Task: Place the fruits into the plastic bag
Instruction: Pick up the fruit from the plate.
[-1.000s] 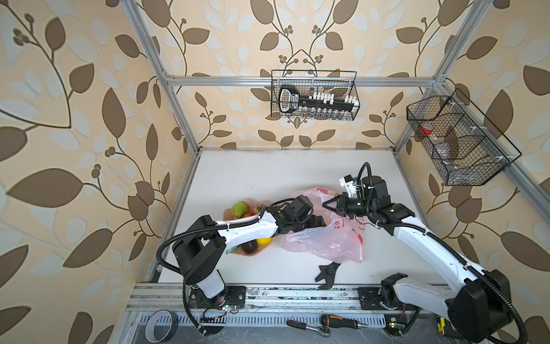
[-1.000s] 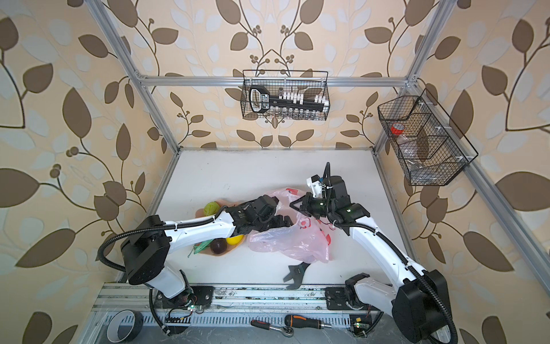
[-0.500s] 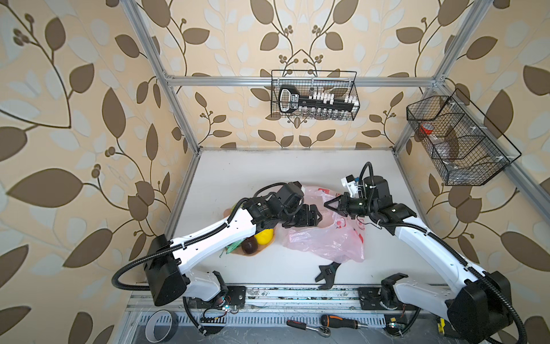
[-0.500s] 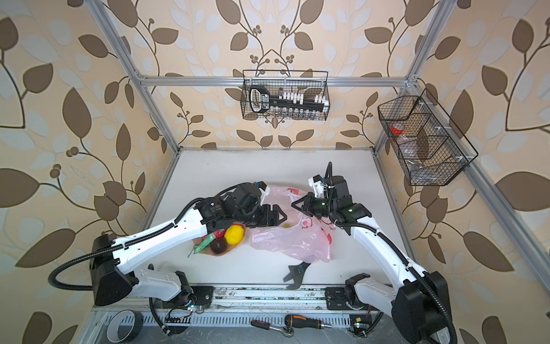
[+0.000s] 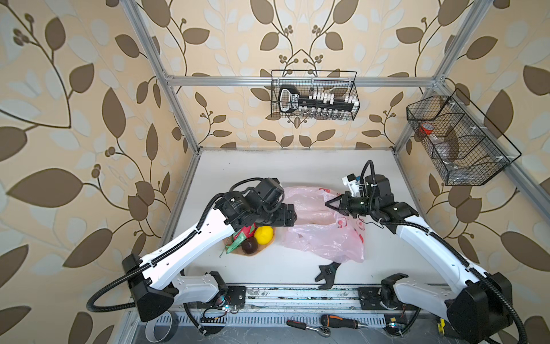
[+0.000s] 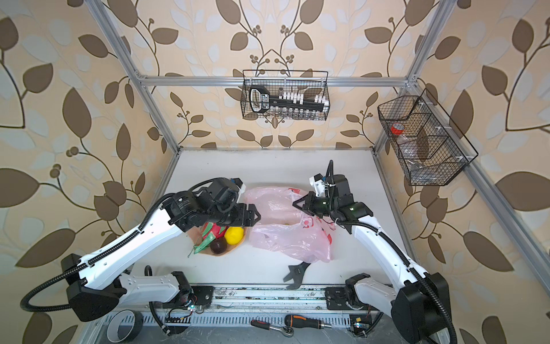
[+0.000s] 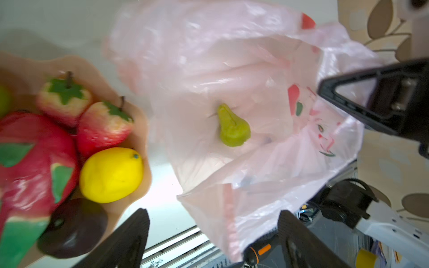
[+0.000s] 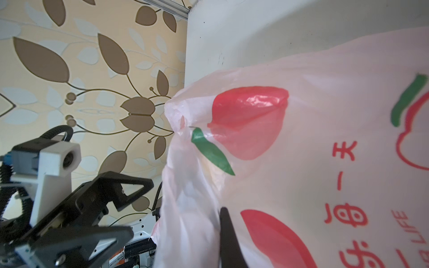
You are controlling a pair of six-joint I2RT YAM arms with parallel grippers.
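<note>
Black left gripper (image 7: 212,215), mine, backed off to nine o'clock, apart, right gripper (image 5: 328,205) clamping crinkly pink bag (image 5: 324,238), pear (image 7: 233,130) inside.

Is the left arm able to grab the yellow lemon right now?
Probably yes. The left hand is open and empty, close by the lemon, which sits at the plate's edge with nothing lying over it. The dragon fruit crowds one side, though.

- Strawberries (image 7: 62,99): hidden under the left arm (image 5: 202,235) in both top views.
- Dragon fruit (image 7: 34,157): blurred, cut by the left wrist picture's edge.
- Green fruit (image 7: 2,99): a sliver at the same edge, kind untellable.
- Plate (image 5: 255,253): mostly covered.
- Right gripper (image 5: 327,205): fingertips buried in plastic bag (image 5: 324,238) folds.
- Side basket (image 5: 458,143): contents too small to identify.
</note>
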